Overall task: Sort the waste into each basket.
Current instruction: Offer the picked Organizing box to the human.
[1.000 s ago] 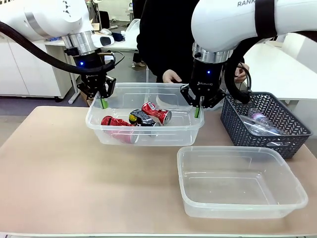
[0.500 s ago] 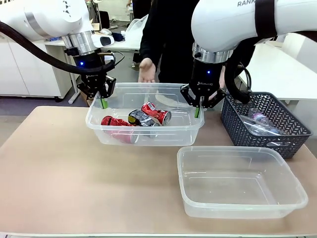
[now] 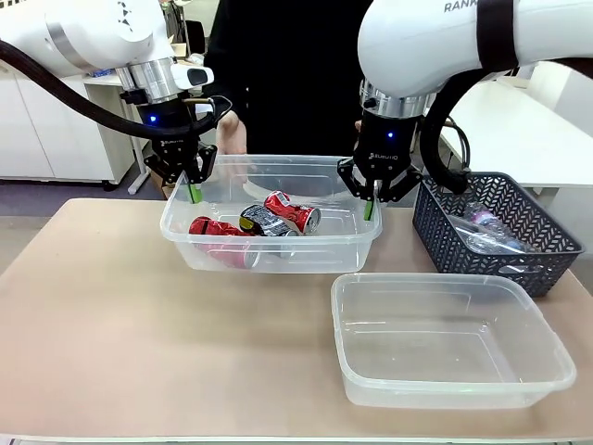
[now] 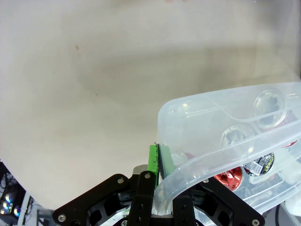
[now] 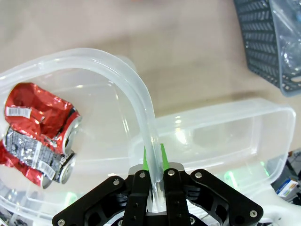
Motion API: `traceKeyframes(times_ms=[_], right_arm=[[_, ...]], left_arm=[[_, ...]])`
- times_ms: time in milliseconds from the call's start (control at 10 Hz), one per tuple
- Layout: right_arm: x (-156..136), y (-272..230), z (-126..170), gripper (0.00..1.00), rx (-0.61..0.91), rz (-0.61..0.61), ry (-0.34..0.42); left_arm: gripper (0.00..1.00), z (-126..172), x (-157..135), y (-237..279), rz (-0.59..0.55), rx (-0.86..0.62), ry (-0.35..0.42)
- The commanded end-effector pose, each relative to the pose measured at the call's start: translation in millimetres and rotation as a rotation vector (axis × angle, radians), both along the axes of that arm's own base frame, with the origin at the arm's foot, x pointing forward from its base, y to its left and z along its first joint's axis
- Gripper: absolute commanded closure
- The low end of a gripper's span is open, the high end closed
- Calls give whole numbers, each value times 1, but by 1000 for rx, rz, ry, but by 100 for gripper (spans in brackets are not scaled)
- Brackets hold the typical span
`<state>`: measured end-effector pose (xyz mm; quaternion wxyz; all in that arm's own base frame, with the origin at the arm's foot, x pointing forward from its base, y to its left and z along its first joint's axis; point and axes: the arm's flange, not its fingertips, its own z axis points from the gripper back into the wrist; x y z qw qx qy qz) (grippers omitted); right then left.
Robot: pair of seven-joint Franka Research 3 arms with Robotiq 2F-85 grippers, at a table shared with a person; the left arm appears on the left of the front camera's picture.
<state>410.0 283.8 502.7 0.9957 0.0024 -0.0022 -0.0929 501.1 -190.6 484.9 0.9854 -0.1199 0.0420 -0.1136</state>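
Note:
A clear basket (image 3: 278, 252) at the back middle of the table holds three crushed cans: a red one (image 3: 294, 210), a dark one (image 3: 264, 220) and a second red one (image 3: 220, 229). My left gripper (image 3: 193, 192) is shut on the basket's left rim (image 4: 211, 155), and the green pads (image 4: 153, 160) pinch the rim's edge. On the opposite rim (image 5: 136, 89) my right gripper (image 3: 370, 208) is shut, its pads (image 5: 162, 155) clamping the wall. The red can (image 5: 40, 127) lies just inside. A second clear basket (image 3: 454, 394) sits empty at the front right.
At the right stands a dark grey perforated basket (image 3: 537, 264) with clear plastic bottles (image 3: 486, 230) in it. A person in black stands behind the table, one hand (image 3: 233, 141) near the held basket's far rim. Bare tabletop (image 3: 139, 334) spreads at the front left.
The person's hand has moved leftward behind the held basket, from its right end to its left. Neither arm nor the basket has visibly moved.

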Motion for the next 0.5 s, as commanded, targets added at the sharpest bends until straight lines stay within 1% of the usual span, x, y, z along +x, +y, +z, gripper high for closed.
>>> traceKeyframes(times_ms=[0, 100, 200, 300, 400], right_arm=[[2, -1, 3, 96, -10, -28, 0], [0, 0, 0, 96, 0, 0, 0], [22, 0, 12, 96, -3, 25, 19], [45, -1, 26, 96, -19, 31, 9], [69, -3, 37, 96, -18, 43, 20]], left_arm=[[95, 5, 1, 0, -6, 2, -5], [95, 0, 0, 0, 0, 0, 0], [95, 11, 22, -4, -4, -1, 8], [95, 24, 45, -6, -21, -15, 11], [95, 36, 61, -7, -17, -11, -36]])
